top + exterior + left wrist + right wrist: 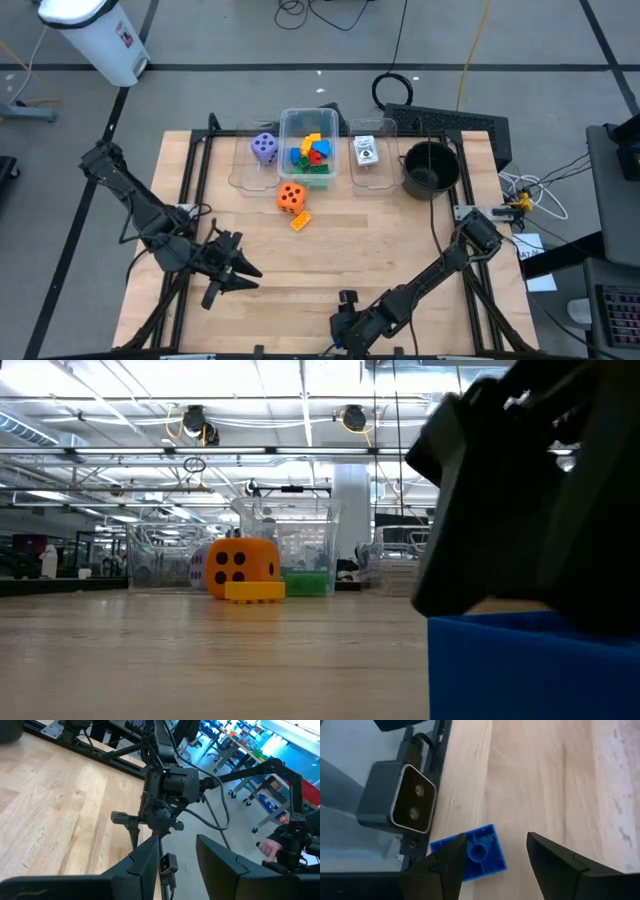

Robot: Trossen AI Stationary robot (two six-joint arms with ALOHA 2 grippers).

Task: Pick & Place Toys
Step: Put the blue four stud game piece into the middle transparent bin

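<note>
One blue block [470,855] at table edge [451,795], right claw [492,870] astride

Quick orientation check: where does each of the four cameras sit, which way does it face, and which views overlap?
High view: overhead, straight down; both arms, left gripper, right gripper at the near edge.
Low view: table height, facing the orange die, yellow block; the right arm looms close.
Left wrist: looks across the table at the right arm; own fingers show.
Right wrist: looks down at the blue block between its open fingers.
Shared: low and right wrist both show the blue block.
</note>
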